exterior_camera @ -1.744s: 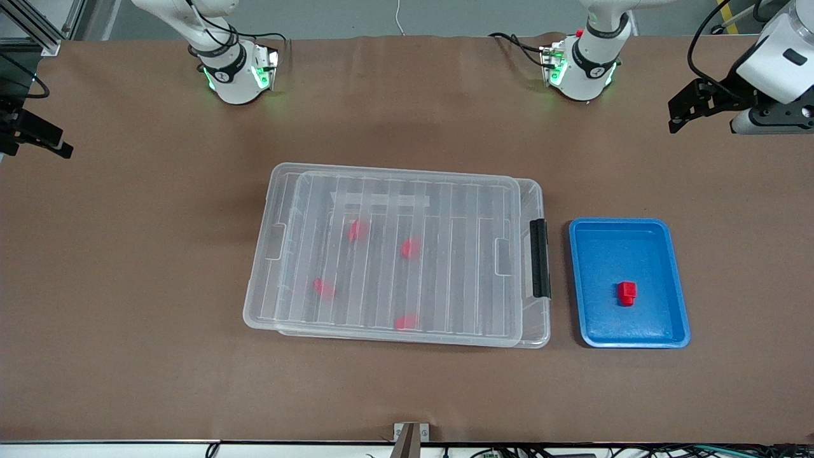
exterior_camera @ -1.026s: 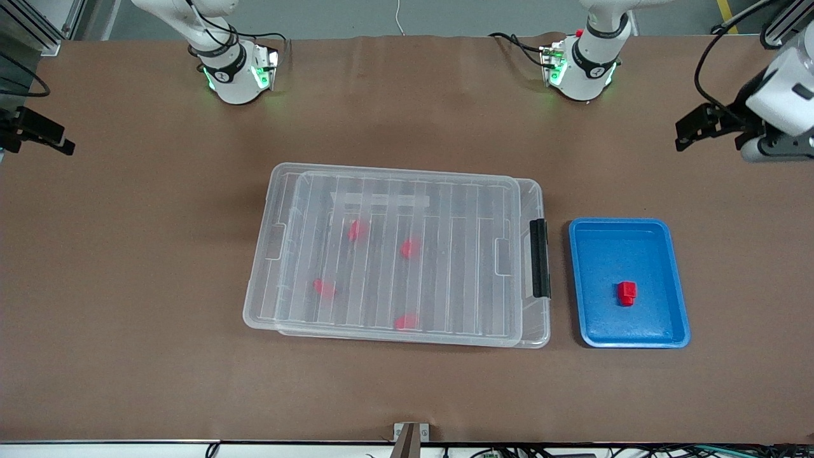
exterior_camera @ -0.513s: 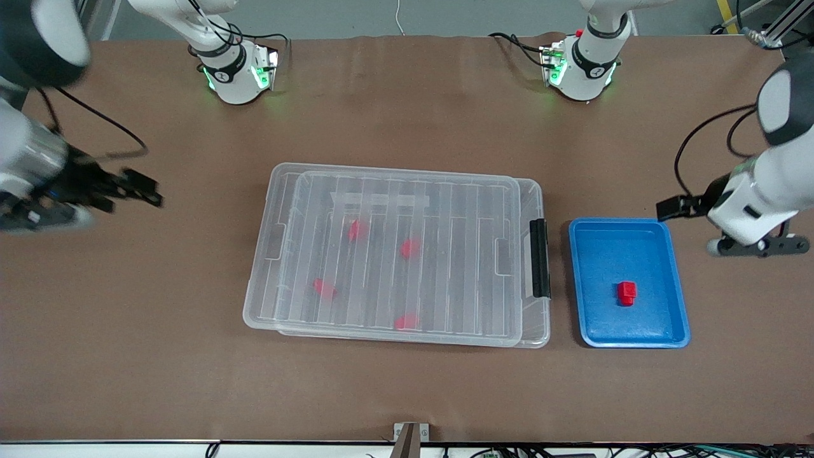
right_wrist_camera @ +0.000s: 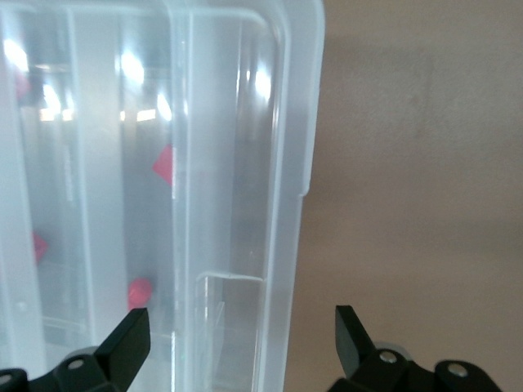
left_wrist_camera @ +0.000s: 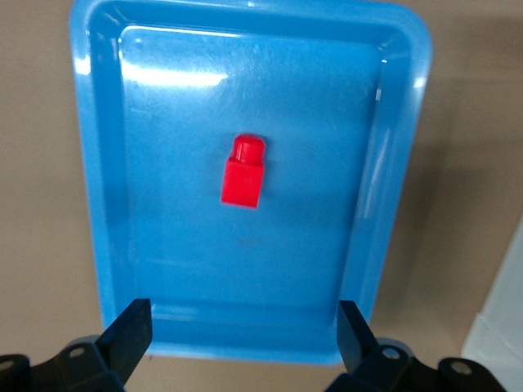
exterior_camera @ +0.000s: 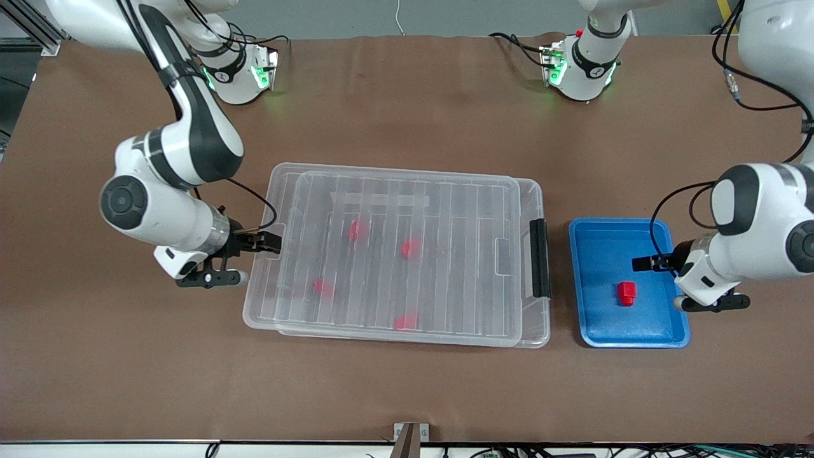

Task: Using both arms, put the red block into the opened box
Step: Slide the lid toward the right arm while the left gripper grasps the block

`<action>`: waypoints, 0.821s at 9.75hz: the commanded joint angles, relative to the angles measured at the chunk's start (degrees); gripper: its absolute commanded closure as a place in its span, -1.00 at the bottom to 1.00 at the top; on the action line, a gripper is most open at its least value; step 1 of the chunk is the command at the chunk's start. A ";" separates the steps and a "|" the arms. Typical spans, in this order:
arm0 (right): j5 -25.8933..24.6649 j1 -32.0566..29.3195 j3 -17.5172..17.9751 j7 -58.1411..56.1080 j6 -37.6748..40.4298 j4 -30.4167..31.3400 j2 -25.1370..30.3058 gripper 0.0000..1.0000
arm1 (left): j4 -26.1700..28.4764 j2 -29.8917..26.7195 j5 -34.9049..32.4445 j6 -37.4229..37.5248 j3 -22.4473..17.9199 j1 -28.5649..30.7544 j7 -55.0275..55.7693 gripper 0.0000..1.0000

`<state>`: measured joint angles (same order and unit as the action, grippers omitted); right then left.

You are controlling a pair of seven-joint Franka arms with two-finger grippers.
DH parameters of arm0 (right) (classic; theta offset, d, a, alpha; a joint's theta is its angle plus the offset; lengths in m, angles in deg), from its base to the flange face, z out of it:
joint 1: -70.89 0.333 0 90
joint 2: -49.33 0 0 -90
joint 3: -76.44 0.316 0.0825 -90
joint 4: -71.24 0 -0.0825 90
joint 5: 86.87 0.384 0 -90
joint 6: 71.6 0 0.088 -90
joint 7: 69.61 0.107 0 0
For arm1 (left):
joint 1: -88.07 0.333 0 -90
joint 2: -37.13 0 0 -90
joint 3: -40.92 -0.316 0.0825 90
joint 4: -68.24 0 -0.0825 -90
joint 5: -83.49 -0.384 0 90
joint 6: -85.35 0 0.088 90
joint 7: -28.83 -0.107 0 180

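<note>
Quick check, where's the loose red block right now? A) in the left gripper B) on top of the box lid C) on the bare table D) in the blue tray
D: the red block lies in the blue tray, with the left gripper open over the tray and holding nothing.

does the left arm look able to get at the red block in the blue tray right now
Probably yes. The left gripper hangs open over the blue tray, and the red block lies alone and uncovered in it. The right gripper is off at the box rim.
</note>
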<state>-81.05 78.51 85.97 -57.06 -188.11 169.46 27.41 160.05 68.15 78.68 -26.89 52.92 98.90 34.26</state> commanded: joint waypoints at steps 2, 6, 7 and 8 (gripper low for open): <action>-3.27 -0.59 0.22 0.81 -1.52 2.68 0.48 -1.00 | -0.57 8.68 -3.63 -7.10 0.48 1.20 0.10 -0.97; -7.21 -3.38 0.14 0.45 0.75 3.03 0.47 -1.00 | -0.57 13.88 -3.54 -13.86 0.48 1.20 0.10 -0.58; -8.36 -4.01 0.05 0.28 1.63 3.03 0.56 -1.00 | -0.57 14.76 -3.54 -14.92 0.48 1.20 0.10 -0.38; -10.63 -4.97 0.05 0.37 2.60 3.03 0.82 -1.00 | -0.66 15.29 -3.45 -15.02 0.48 1.03 0.10 0.06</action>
<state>-88.49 75.35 85.43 -57.07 -186.65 171.54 27.20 159.91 80.99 76.14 -40.64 53.16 99.89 34.26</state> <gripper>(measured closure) 0.000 0.352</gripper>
